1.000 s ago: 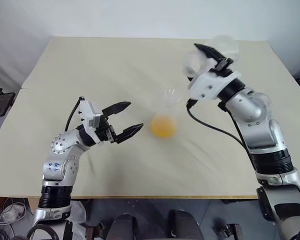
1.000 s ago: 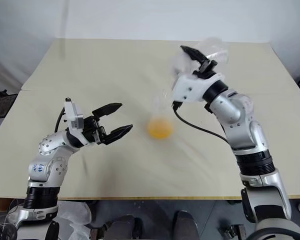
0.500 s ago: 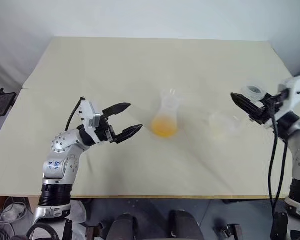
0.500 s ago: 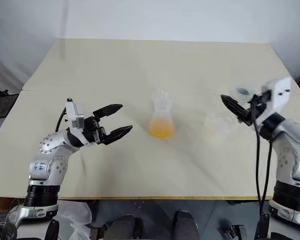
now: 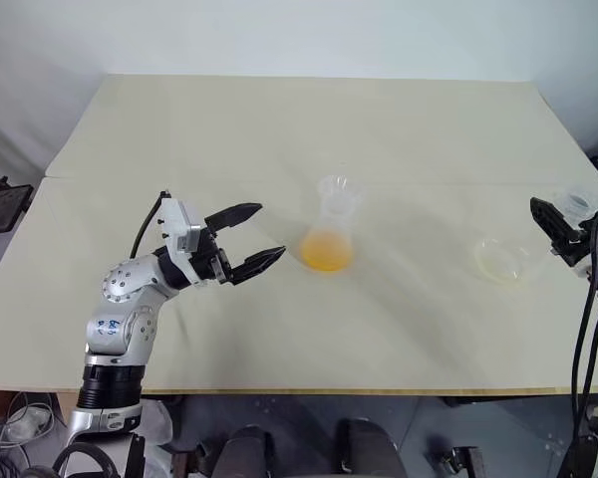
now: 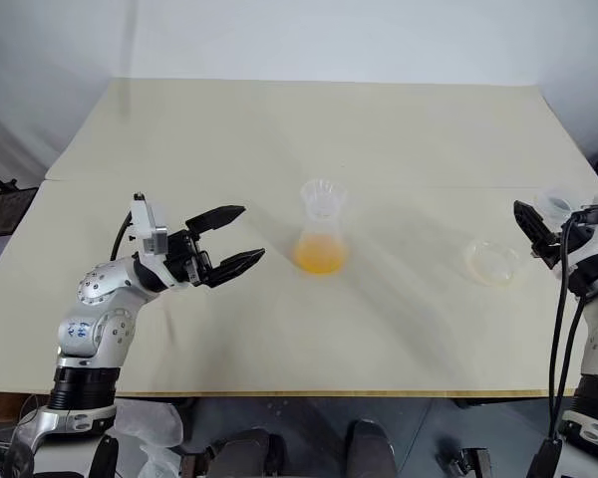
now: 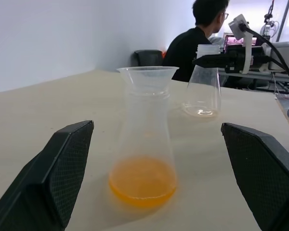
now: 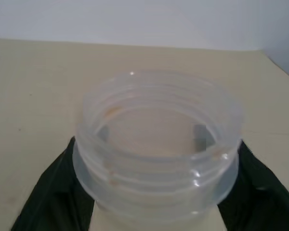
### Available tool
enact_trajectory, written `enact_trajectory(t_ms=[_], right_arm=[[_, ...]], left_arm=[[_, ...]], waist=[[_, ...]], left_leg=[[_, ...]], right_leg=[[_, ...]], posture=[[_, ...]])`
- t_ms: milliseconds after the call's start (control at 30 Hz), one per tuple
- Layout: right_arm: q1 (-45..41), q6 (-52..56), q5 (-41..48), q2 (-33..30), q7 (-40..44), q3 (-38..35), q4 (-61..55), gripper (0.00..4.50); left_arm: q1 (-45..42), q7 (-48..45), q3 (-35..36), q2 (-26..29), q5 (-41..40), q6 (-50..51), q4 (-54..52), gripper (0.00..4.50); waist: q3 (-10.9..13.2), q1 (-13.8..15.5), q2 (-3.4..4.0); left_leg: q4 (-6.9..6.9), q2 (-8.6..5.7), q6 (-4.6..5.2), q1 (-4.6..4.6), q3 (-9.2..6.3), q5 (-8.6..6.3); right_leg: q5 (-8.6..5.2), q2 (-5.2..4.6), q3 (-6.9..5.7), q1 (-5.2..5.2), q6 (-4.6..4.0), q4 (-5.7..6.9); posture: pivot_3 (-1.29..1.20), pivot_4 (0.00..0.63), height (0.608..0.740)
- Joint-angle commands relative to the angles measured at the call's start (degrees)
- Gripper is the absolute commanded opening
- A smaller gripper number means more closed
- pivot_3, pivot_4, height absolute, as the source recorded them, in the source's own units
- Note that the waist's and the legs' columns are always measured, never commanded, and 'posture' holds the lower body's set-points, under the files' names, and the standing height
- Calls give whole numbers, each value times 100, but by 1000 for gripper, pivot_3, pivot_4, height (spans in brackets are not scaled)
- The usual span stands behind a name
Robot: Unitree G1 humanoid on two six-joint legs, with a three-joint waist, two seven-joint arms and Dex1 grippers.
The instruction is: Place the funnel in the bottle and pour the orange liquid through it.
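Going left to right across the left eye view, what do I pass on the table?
Left pincer with its jaws open → the bottle with the funnel in its neck and the orange liquid at the bottom → the second clear flask, standing on the table → right pincer around that flask's neck.

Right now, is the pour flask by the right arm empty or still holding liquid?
Nearly empty: the pour flask stands upright on the table with only a thin film at its base. The orange liquid sits in the bottle.

I see a big tan table (image 5: 229, 129) with a wide clear flask (image 5: 503, 261) standing up near its right edge. Far behind the table sits a person (image 7: 192, 43) in a black top
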Motion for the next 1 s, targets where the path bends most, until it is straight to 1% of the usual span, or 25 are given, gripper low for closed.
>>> enact_trajectory(t_ms=[33,167,300,367,433,600,667,733,800,833,900,1000], right_arm=[[40,-34,334,-29,-37,-215,-390,4470],[-16,-23,653,-125,-247,-508,-600,4493],[11,-48,997,-228,-91,-698,-890,4493],[-103,130,1417,-261,-7,-845,-974,4493],[-199,123,1567,-329,70,-848,-997,4493],[-769,-264,1596,-484,300,-616,-1006,4493],[-917,-182,1592,-610,472,-445,-951,4493],[-953,8,1839,-656,871,-198,-1124,4493],[-744,451,2243,-663,1256,80,-1500,4493],[-579,575,2260,-699,1413,257,-1667,4493],[-278,601,2408,-560,1716,415,-1920,4493],[90,684,2518,-426,1872,553,-2079,4493]], left_arm=[[15,12,102,74,-150,19,-223,4500],[109,-23,114,156,-248,182,-322,4500],[144,51,145,158,-235,141,-328,4500],[144,57,141,160,-227,120,-317,4500],[131,54,139,166,-218,102,-293,4500],[51,36,177,213,-217,84,-203,4500],[23,49,229,237,-263,132,-191,4500],[52,-114,271,421,-214,137,-110,4500],[132,-316,325,646,-157,74,13,4500],[190,-398,316,762,-93,24,61,4500],[358,-497,286,967,77,-112,71,4500],[565,-523,355,1169,150,-209,-64,4500]], waist=[[0,1,0],[0,1,0],[0,35,0],[0,59,0],[0,88,0],[0,103,0],[0,116,0],[0,118,0],[0,119,0],[0,121,0],[0,125,0],[0,155,0]], left_leg=[[0,0,0,0,0,0],[0,1,0,1,-4,0],[1,0,0,-1,-6,0],[1,0,0,0,-6,0],[2,0,0,0,-5,0],[2,1,0,3,0,0],[2,0,0,2,0,0],[2,0,0,0,1,0],[0,1,0,0,0,0],[0,2,0,0,-1,0],[-1,1,0,0,-3,0],[0,-4,1,-3,-5,-1]], right_leg=[[0,0,1,0,0,0],[0,0,1,-1,0,0],[0,0,2,0,0,-1],[0,0,3,0,0,-1],[0,0,4,0,0,-1],[0,0,6,-1,0,-3],[0,1,5,-1,0,-4],[0,0,4,-1,0,-3],[0,2,-1,-1,0,-3],[0,2,-2,-1,0,-3],[0,2,-4,0,0,-2],[0,-2,-3,0,0,-4]], posture=[[0,150,740],[0,150,740],[0,150,740],[0,150,740],[0,150,740],[0,150,740],[0,150,740],[0,150,740],[0,150,740],[0,150,740],[0,150,740],[0,150,740]])
